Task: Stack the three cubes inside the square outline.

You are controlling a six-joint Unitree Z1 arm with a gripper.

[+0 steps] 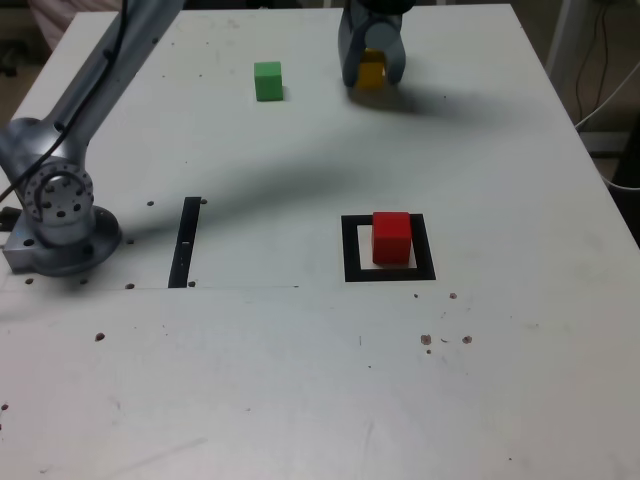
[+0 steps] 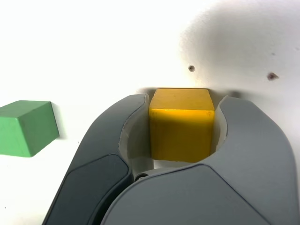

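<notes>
In the exterior view you had the red cube (image 1: 392,237) inside the outline (image 1: 351,250), the green cube (image 1: 268,81) far back on the white table (image 1: 500,380). Your gripper (image 1: 371,72) half hid the yellow cube (image 1: 372,70). The wrist view showed the jaws closed against both its sides.
</notes>
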